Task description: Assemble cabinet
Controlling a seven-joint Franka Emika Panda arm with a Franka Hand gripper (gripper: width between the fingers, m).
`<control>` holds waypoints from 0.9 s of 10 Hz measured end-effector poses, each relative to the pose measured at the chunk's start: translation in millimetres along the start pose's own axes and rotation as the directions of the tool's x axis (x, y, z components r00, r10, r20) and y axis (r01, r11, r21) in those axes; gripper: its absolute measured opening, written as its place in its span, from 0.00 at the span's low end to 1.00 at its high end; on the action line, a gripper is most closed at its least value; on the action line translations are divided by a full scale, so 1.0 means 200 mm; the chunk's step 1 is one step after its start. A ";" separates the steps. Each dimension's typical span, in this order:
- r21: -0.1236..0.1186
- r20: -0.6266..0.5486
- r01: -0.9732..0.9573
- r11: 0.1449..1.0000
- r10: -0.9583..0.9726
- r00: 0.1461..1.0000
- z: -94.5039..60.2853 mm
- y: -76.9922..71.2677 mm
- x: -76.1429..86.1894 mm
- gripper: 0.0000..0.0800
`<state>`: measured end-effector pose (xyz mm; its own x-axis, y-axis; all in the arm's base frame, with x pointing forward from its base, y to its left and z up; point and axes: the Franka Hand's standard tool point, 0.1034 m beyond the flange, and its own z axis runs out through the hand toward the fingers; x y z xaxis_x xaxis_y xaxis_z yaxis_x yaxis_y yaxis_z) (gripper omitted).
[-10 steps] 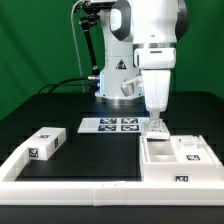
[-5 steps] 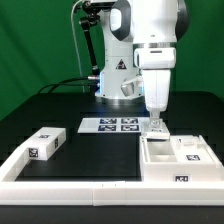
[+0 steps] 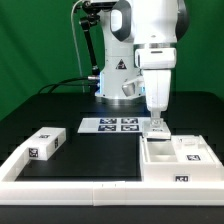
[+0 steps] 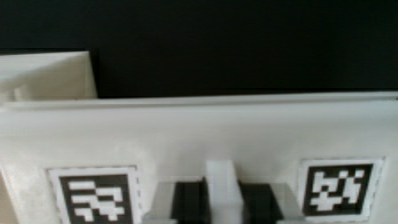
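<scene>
The gripper [image 3: 157, 127] is being held low at the rear wall of the cabinet [image 3: 160, 176], whose open box is being shown at the lower right of the exterior view, on the black table [image 3: 100, 158]; a loose white block [image 3: 45, 142] is being left well apart at the lower left, and the marker board [image 3: 120, 125] is lying between them, further back. In the wrist view the dark fingers [image 4: 187, 203] are being kept narrowly apart with a thin white strip between them, just over the tagged face of a white piece; whether that strip is being pinched cannot be told.
</scene>
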<state>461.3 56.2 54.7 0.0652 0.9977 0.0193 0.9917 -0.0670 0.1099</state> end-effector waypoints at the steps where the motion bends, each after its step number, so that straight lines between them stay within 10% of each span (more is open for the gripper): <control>1: 0.005 0.000 0.000 1.000 0.000 1.000 0.01 -0.01 0.00 0.09; 9: 0.013 0.011 0.001 1.000 -0.001 1.000 0.01 0.03 -0.01 0.09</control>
<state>467.1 54.1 54.2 0.0651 0.9978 0.0082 0.9932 -0.0656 0.0966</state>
